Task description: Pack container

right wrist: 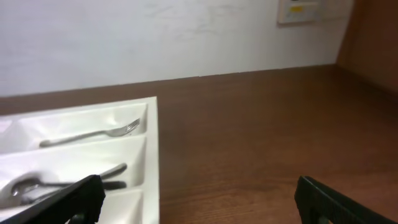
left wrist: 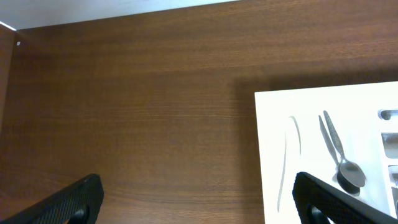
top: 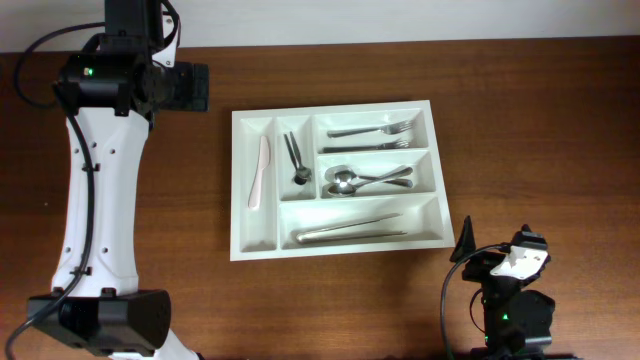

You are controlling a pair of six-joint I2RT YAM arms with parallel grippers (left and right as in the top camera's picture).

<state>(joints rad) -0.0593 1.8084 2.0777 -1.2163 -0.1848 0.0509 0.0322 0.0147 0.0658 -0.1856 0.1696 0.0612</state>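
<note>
Five compartments of the white container (top: pixel 256 232), which lies on the brown counter (top: pixel 540 120), all hold cutlery: a white knife (top: pixel 260 172) in the leftmost narrow one, a small spoon (top: pixel 296 160) next to it, then forks (top: pixel 375 137), spoons (top: pixel 365 180) and a long metal piece (top: pixel 350 233). The left hand (left wrist: pixel 199 202) hangs to the left of the container, jaws wide apart, empty. The right hand (right wrist: pixel 202 199) is near the container's near right corner, also spread wide and empty.
</note>
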